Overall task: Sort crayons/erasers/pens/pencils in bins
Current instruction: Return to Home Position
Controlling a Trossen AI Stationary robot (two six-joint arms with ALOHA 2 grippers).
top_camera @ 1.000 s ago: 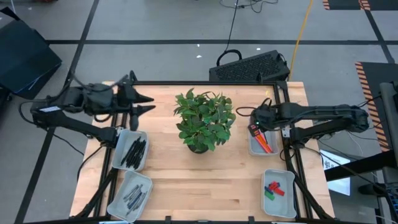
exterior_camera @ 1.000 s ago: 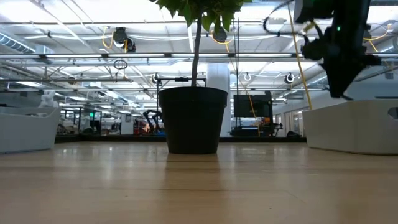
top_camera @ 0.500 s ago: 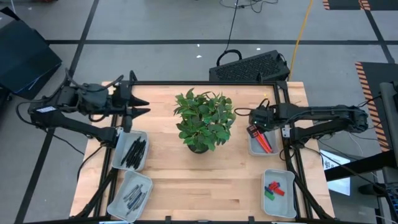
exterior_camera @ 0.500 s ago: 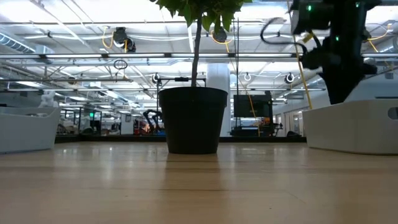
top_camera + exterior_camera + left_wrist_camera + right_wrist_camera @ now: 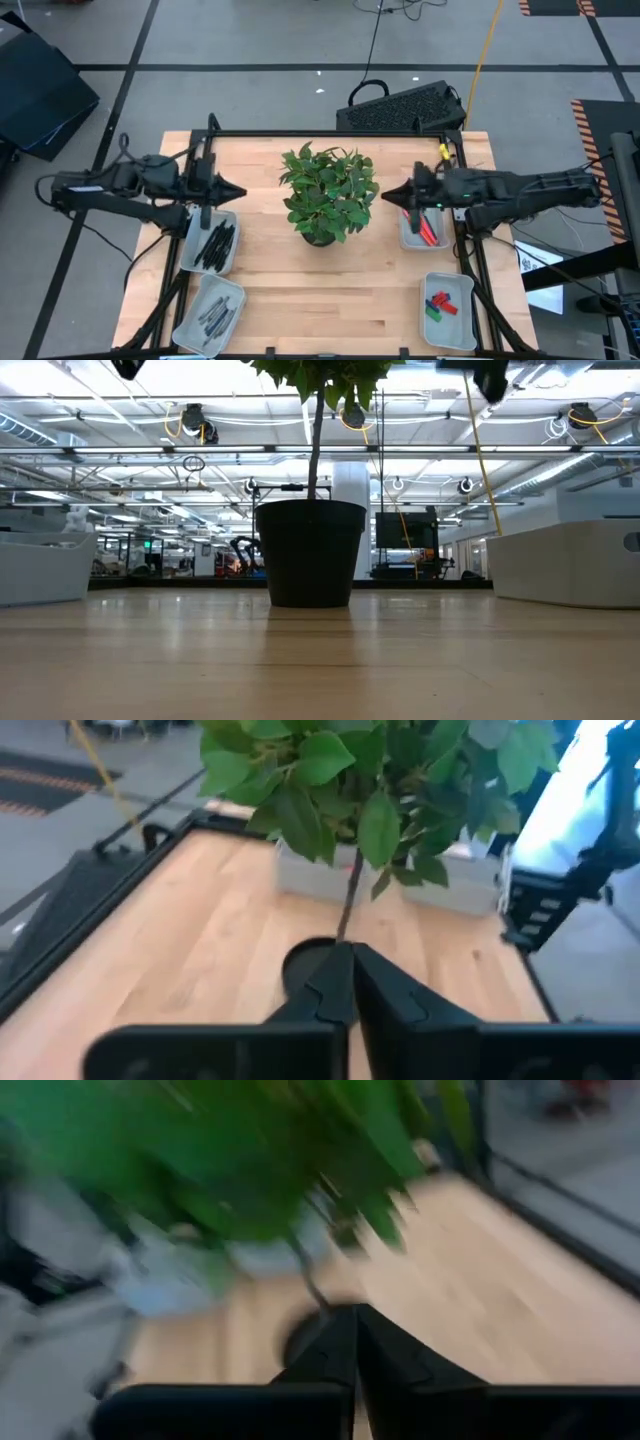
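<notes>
Four pale bins sit on the table. The far-left bin (image 5: 210,243) holds black pens and the near-left bin (image 5: 210,312) holds grey crayons. In the far-right bin (image 5: 420,228) lie red and orange pencils, and in the near-right bin (image 5: 447,297) lie red, green and blue erasers. My left gripper (image 5: 238,190) (image 5: 351,982) hovers shut and empty above the far-left bin's far end, pointing at the plant. My right gripper (image 5: 386,196) (image 5: 355,1342) hovers shut and empty beside the far-right bin, pointing at the plant from the other side.
A leafy plant (image 5: 328,192) in a dark round pot (image 5: 310,552) stands mid-table between the two grippers. A black frame (image 5: 330,135) runs along the table's far and side edges. Bare wood lies in front of the pot toward the near edge.
My left gripper has shut, levelled out and drifted a little toward the near edge. My right gripper has risen from over the pencil bin, tipped up until level, and now points at the plant. The things in the bins have stayed put.
</notes>
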